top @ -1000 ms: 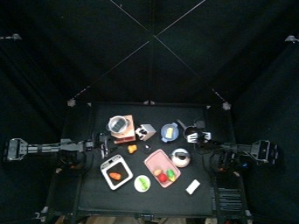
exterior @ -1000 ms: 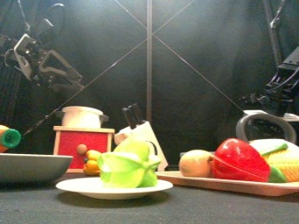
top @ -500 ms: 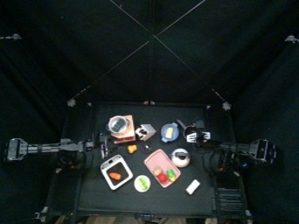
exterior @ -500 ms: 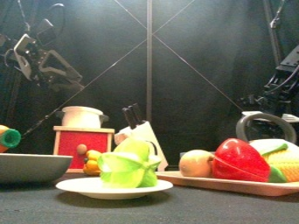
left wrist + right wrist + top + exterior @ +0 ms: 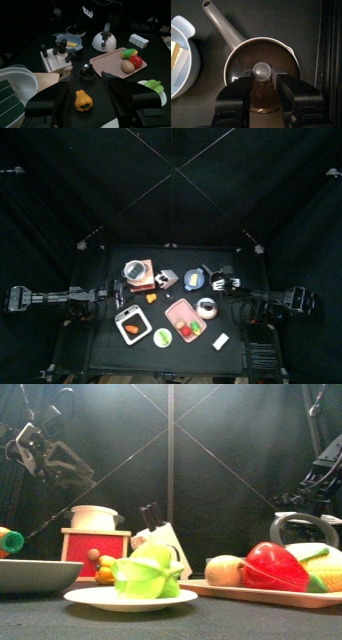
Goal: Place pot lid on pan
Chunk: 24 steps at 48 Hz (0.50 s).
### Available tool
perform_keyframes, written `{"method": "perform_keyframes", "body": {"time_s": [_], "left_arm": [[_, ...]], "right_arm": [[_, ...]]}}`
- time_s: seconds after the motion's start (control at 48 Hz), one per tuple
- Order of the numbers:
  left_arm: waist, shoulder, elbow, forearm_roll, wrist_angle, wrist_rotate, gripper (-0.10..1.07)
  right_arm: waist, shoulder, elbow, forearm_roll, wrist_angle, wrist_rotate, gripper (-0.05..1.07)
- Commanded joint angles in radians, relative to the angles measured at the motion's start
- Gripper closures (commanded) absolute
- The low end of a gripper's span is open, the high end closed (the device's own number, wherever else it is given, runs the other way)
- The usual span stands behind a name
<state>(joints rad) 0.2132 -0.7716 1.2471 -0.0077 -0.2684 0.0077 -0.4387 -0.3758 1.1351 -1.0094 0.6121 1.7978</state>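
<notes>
No higher than a second ago in the front view, the right arm [image 5: 325, 469] has not visibly shifted; nothing on the worktop [image 5: 27, 45] has moved. The pot lid [image 5: 243, 59], dark with a grey knob [image 5: 262, 71], lies inside the pale rim of the pan [image 5: 221, 25], just beside a blue bowl [image 5: 181, 55]. The right hand [image 5: 264, 77] hangs over it, jaws apart on either side of the knob, not visibly pinching it. The left hand [image 5: 87, 79] hovers at the left, jaws wide open and empty.
</notes>
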Motion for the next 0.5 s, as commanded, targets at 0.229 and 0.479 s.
{"method": "perform_keyframes", "body": {"time_s": [0.229,0.479], "left_arm": [[0.002,0.002,-0.008,0.000,-0.006,0.002,0.11],[0.002,0.002,-0.008,0.000,-0.006,0.002,0.11]], "right_arm": [[-0.002,-0.026,-0.026,-0.014,0.000,0.002,0.39],[-0.002,-0.028,-0.031,-0.014,0.002,0.002,0.39]]}}
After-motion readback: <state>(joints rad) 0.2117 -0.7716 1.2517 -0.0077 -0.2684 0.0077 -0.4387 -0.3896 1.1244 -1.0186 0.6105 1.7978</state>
